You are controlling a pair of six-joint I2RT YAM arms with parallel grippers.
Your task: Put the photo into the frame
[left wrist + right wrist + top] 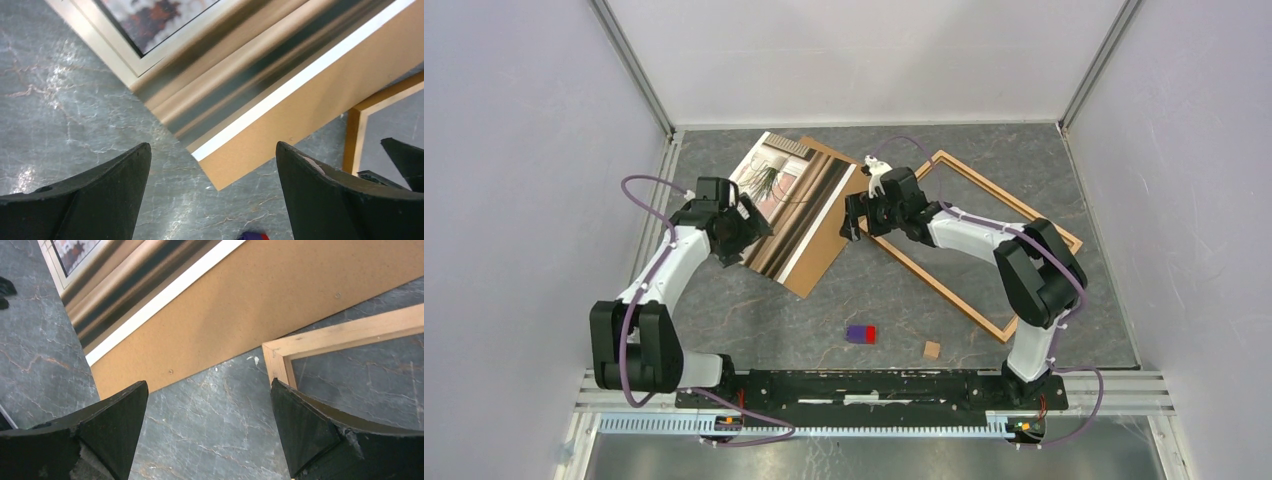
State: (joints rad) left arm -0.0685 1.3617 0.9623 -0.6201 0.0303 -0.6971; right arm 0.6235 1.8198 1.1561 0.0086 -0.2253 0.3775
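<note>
Top external: the photo [799, 200] lies lengthwise from far-right to near-left.

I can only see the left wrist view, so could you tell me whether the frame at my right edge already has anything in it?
Observer: No. The frame lies flat with the table showing through it, and the photo is outside it, on the backing board.
Operator: Thank you. What is happening on the right?
Observer: The right gripper hovers open by the frame's corner nearest the board.
Operator: Is anything loose nearer the bases?
Observer: A small wooden block lies just right of a purple and red object.
</note>
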